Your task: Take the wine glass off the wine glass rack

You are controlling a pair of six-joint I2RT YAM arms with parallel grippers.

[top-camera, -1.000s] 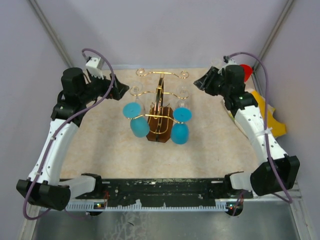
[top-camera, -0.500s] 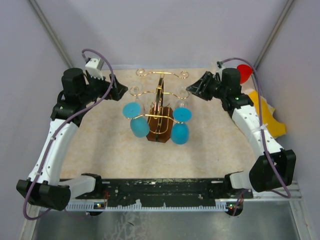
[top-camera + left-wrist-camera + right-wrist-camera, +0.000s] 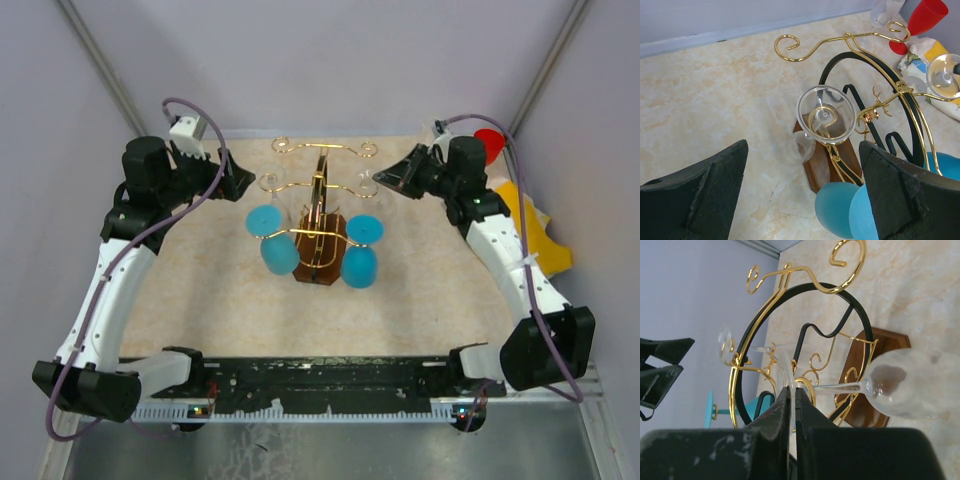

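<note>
Left of the wine glass rack [image 3: 320, 186], the left gripper [image 3: 242, 182] hangs with its jaws wide open, holding nothing. On the rack's right side hangs a clear wine glass [image 3: 905, 385] (two blue glasses [image 3: 280, 255] hang on the rack too), and the right gripper [image 3: 792, 392] pinches its thin foot, jaws closed.

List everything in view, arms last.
wine glass rack: one, gold, brown base, mat centre.
left clear wine glass: one, clear, rack's left arm.
right clear wine glass: one, clear, rack's right arm.
blue wine glasses: apparently two, blue, low on the rack.
red glass: one, red, far right corner.
yellow patterned item: one, right of mat.
mat: one, beige, under the rack.
left gripper: one, black, open, facing left clear wine glass.
right gripper: one, black, shut on right clear wine glass's foot.
</note>
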